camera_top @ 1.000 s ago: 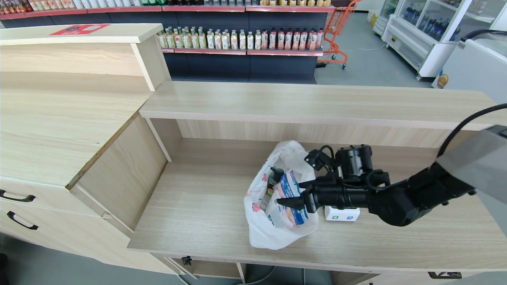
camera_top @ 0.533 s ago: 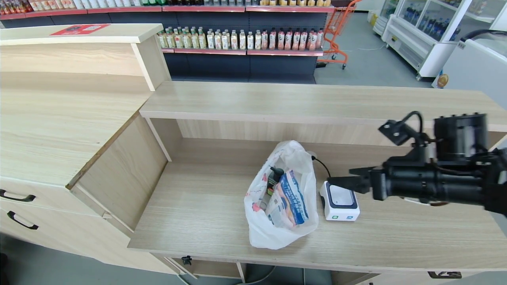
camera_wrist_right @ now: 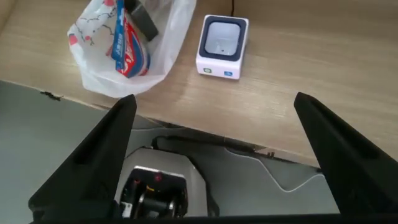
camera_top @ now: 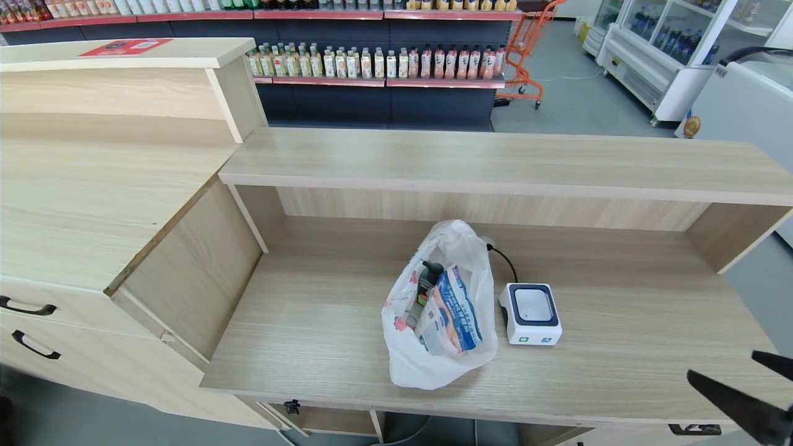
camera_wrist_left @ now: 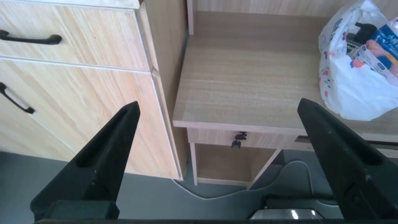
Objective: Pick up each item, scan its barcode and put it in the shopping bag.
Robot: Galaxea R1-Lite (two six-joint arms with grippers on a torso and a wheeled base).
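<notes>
A white plastic shopping bag (camera_top: 406, 347) stands in the middle of the wooden counter (camera_top: 619, 365). It holds a blue and orange packet (camera_top: 455, 310) and a dark pump bottle (camera_top: 429, 279). The white barcode scanner (camera_top: 530, 313) sits just right of the bag. My right gripper (camera_top: 722, 363) hangs open and empty off the counter's front right corner; in its own view (camera_wrist_right: 214, 98) the bag (camera_wrist_right: 121, 46) and scanner (camera_wrist_right: 222, 40) lie beyond it. My left gripper (camera_wrist_left: 219, 106) is open and empty, in front of the counter's left end, with the bag (camera_wrist_left: 357, 68) far off to one side.
A raised counter shelf (camera_top: 495, 161) runs behind the work surface, and a taller cabinet with drawers (camera_top: 37, 322) stands at the left. The scanner's black cable (camera_top: 505, 263) runs to the back wall. Store shelves of bottles (camera_top: 372, 62) lie beyond.
My right gripper has pulled back from the bag, swinging right and up toward the counter's front right edge. The packet stays in the bag.
</notes>
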